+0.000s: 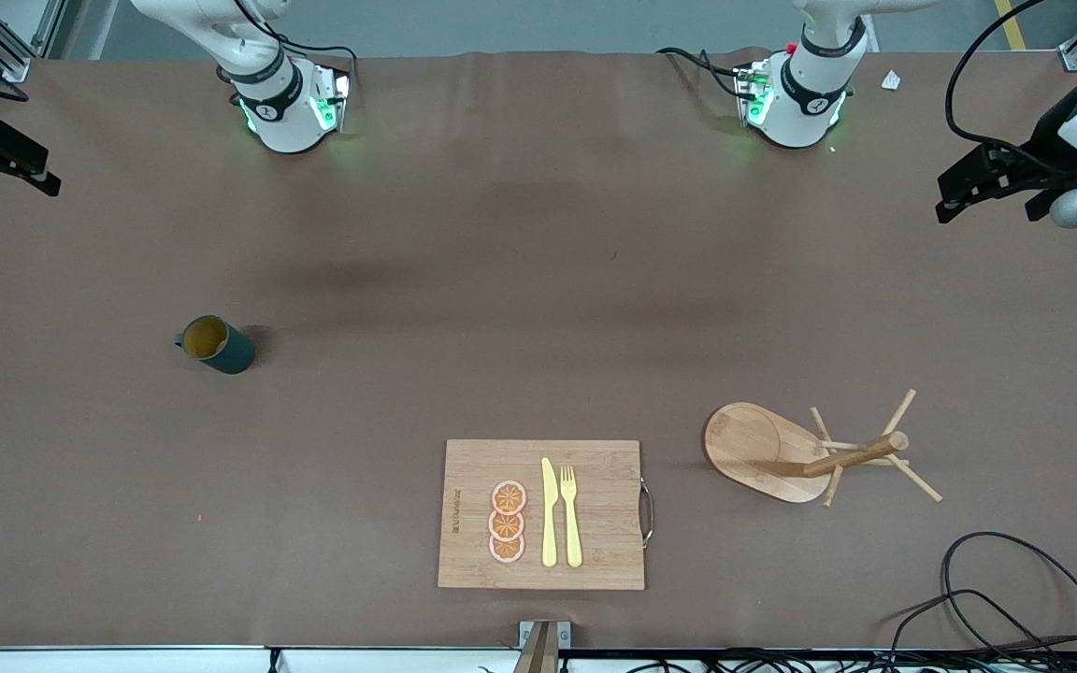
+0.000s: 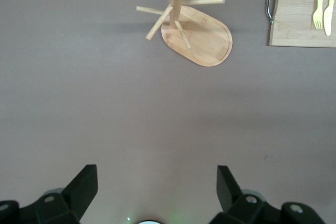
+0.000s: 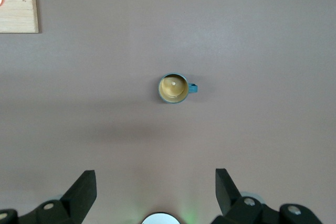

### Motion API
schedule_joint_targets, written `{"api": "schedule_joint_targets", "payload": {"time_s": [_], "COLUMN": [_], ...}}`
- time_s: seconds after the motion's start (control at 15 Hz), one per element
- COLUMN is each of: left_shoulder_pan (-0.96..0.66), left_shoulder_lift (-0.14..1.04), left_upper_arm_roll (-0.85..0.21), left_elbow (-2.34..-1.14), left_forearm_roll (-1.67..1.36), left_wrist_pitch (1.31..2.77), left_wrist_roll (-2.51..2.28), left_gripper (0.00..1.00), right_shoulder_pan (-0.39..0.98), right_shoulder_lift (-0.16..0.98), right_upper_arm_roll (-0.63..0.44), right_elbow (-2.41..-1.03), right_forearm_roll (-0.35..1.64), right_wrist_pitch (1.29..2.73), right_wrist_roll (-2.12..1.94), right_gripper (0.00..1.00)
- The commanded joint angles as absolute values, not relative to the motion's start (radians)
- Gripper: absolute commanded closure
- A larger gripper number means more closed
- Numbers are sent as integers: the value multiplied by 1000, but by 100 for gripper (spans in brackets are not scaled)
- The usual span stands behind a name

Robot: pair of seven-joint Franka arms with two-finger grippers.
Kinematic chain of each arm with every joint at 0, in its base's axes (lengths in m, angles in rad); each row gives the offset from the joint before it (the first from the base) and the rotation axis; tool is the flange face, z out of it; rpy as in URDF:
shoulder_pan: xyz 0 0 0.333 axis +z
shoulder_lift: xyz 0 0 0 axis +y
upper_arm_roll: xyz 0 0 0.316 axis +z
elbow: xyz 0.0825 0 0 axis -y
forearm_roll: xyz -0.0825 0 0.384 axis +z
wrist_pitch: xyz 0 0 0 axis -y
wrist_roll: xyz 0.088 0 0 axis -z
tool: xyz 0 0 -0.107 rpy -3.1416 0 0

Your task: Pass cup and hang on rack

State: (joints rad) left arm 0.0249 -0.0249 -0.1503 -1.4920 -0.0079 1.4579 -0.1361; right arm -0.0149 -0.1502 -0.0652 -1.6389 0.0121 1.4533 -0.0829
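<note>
The cup (image 1: 217, 345) stands upright on the brown bench (image 1: 501, 280) toward the right arm's end, its yellowish-brown inside open to view and its small handle sticking out to one side (the right wrist view looks almost straight down into it). Nothing touches it. The rack (image 1: 805, 451) stands well apart from it toward the left arm's end of the bench, on its oval base, with the central post and thin slanted pegs all bare. Between the two, nearer the front camera, lies a bamboo cutting board (image 1: 595, 561) carrying three orange slices (image 1: 508, 522), a yellow knife (image 1: 548, 513) and a yellow fork (image 1: 570, 516). The left end effector (image 2: 156, 192) hangs high over bare bench with its fingers spread wide and released, holding nothing. The right end effector (image 3: 155, 192) likewise hovers high over the bench above the cup, fingers wide apart and empty.
</note>
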Motion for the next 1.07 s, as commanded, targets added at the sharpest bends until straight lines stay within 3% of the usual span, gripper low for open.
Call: {"api": "schedule_joint_targets", "payload": {"time_s": [0.0,0.67,1.0], "left_shoulder_pan": [28,28,20], "left_shoulder_lift": [-29,-20,5], "left_upper_arm_roll": [-149,-147,-155], "left_elbow": [-1476,-1477,-1482], "left_forearm_roll": [-31,-15,-14], "left_wrist_pitch": [1421,1434,1483], "left_wrist_roll": [-118,-124,-127], "left_gripper": [0,0,0], "right_shoulder_pan": [-29,-41,-77], "right_shoulder_lift": [-163,-144,45], "right_upper_arm_roll": [-54,-55,-55], "right_elbow": [-1643,-1632,-1628], "right_forearm_roll": [3,0,18], "right_wrist_pitch": [1457,1457,1551], "right_wrist_roll": [-94,-92,-95], "right_gripper": [0,0,0]}}
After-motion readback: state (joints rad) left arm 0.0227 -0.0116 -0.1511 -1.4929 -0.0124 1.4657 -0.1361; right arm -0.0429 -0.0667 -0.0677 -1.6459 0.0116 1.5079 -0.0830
